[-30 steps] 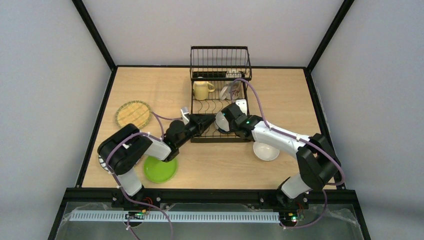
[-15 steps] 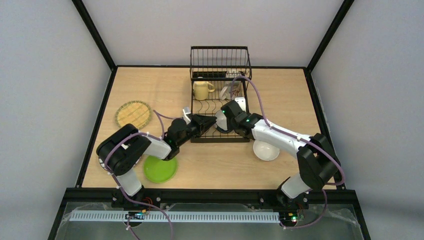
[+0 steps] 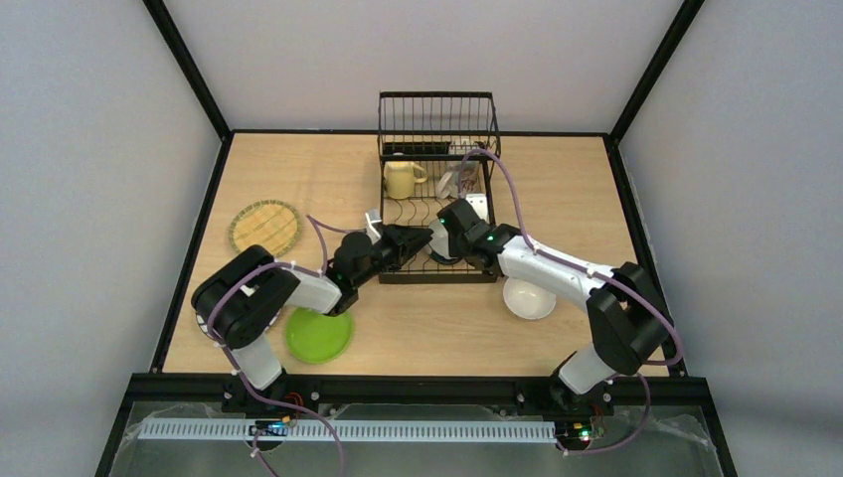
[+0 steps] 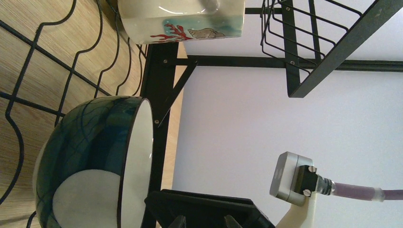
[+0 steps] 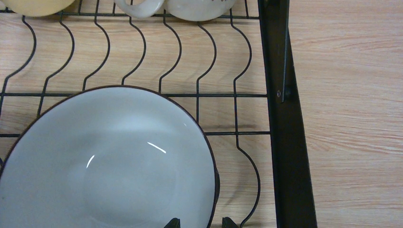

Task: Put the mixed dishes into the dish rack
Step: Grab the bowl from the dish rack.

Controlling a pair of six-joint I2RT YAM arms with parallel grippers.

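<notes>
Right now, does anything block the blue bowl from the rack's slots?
Nothing visible. The blue bowl, with the right end effector open around its rim, is over bare wires of the dish rack; the pale yellow mug and patterned mug stand farther back.

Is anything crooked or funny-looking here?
The blue bowl is a bit tilted over the wires of the dish rack, one side lower, and the right gripper is open around the rim. Nothing looks spilled or broken.

Left claw (image 4: 203, 222), parted, reaches close beside the partly open right claw (image 5: 198, 222).
</notes>
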